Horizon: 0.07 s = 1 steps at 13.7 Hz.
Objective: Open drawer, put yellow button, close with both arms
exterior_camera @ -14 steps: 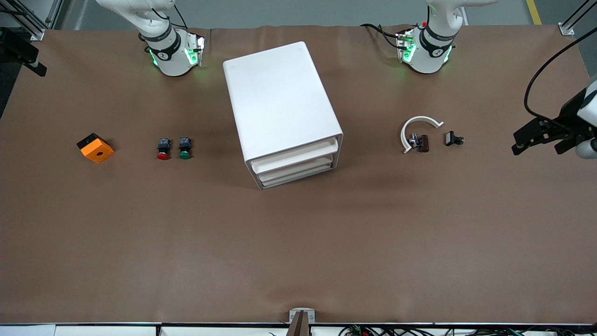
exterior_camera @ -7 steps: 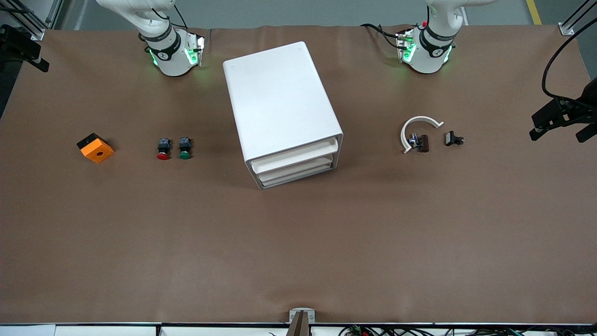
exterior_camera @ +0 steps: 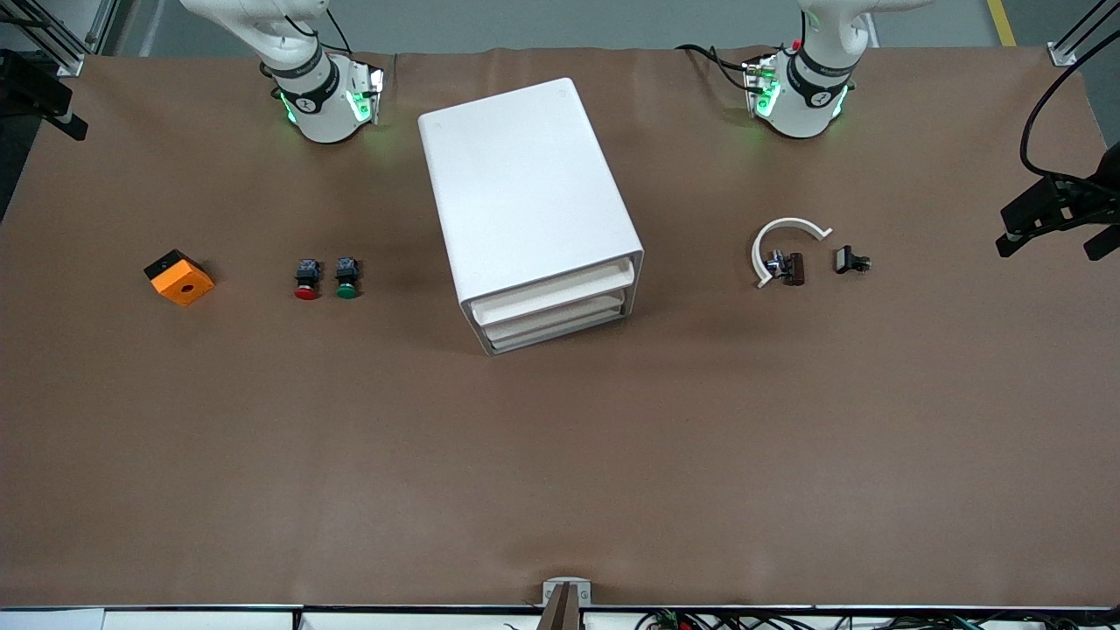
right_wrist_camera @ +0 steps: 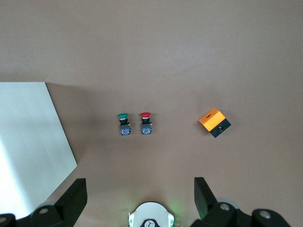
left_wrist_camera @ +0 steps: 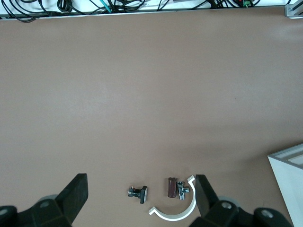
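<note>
Table surface: brown cover [exterior_camera: 560, 455] over the whole tabletop, both my bases standing along one long edge.
Cabinet: white rounded box [exterior_camera: 525, 192] in the middle of the table, between my two bases, its front turned toward the front camera and slightly toward my left arm's end.
Drawer: top white tray [exterior_camera: 551, 293] of the three, pushed in flush with the cabinet front; the two lower drawers [exterior_camera: 556, 325] sit shut below it.
Left gripper: my left gripper [left_wrist_camera: 140, 178] hangs high over my left arm's end of the table, fingers spread wide, nothing between them.
Right gripper: my right gripper [right_wrist_camera: 139, 181] hangs high over my right arm's end of the table, fingers spread equally wide, holding nothing.
Red button [exterior_camera: 306, 280] and green button [exterior_camera: 347, 278]: side by side, just apart, toward my right arm's end, well apart from the cabinet.
Orange block [exterior_camera: 179, 277]: square, with a hole in its top, closer to that end than the two buttons.
Curved white piece [exterior_camera: 783, 241]: open arc lying flat toward my left arm's end.
Brown part [exterior_camera: 792, 268]: small, with a metal fitting, lying inside the arc's opening.
Black piece [exterior_camera: 850, 260]: small, just beside the arc, closer to my left arm's end; it has a metal fitting.
</note>
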Tool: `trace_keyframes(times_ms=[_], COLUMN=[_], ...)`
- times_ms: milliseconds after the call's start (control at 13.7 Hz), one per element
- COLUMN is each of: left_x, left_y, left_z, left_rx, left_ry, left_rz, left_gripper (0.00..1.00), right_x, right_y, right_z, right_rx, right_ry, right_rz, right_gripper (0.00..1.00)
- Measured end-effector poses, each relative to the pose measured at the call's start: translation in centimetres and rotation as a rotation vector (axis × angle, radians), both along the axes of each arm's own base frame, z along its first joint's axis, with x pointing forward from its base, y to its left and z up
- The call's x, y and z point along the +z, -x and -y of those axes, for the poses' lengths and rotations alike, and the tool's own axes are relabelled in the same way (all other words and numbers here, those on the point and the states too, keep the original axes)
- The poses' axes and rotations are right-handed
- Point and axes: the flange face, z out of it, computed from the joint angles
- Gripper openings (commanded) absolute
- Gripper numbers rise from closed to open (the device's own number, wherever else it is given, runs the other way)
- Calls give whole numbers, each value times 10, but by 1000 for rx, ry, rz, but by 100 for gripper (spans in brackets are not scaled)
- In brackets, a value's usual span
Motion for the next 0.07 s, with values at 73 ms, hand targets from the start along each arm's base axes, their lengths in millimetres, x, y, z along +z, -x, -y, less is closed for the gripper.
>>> trace_keyframes(times_ms=[73], left_x=[0], left_y=[0], left_z=[0], left_rx=[0], left_ry=[0], left_rz=[0], left_gripper=[100], right_x=[0], right_y=[0], right_z=[0], right_rx=[0], right_ry=[0], right_rz=[2], right_gripper=[100])
